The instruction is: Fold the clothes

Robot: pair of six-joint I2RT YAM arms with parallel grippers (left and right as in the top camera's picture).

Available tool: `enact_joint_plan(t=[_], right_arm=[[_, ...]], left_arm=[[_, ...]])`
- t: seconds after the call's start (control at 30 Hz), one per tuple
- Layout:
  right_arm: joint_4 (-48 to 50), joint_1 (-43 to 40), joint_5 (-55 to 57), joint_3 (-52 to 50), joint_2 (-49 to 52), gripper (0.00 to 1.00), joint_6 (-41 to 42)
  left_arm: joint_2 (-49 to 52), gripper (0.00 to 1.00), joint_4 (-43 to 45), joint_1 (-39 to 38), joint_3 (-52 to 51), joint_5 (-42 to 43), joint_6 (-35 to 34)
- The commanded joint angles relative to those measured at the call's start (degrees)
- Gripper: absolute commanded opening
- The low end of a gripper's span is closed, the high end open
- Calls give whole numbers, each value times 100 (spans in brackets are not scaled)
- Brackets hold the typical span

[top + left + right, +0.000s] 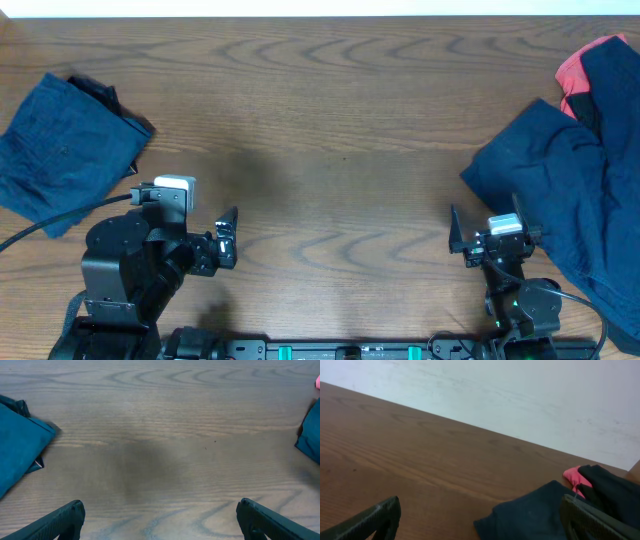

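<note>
A folded dark navy garment [65, 140] lies at the left of the wooden table [330, 130]; its edge shows in the left wrist view [17, 452]. A heap of dark navy clothes [575, 185] with a red piece [580, 70] lies at the right; it also shows in the right wrist view [535, 512], with the red piece [577, 477] behind. My left gripper [228, 235] is open and empty above bare wood [160, 520]. My right gripper [485, 235] is open and empty at the heap's near left edge [480, 522]. No black line-printed piece is visible.
A white wall [520, 395] runs behind the table's far edge. The arm bases and cables stand along the front edge [320, 350]. Bare wood lies between the two garment groups.
</note>
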Motion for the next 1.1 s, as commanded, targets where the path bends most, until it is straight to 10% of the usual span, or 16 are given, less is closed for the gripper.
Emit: enact_joint_plan(t=[0.0,0.57,1.07], right_arm=[[-26,-33,-66,-4,-46,99,-55],[-26,-33,-66,-4,-46,99,-55],[-26,-33,-66,-4,-46,99,-55]], left_arm=[[-9,98,-4,13,-26,-13,-52],[-1464,98,46,7,-1296,-590,319],[-3589,98,4732,13,-5029,-726,317]])
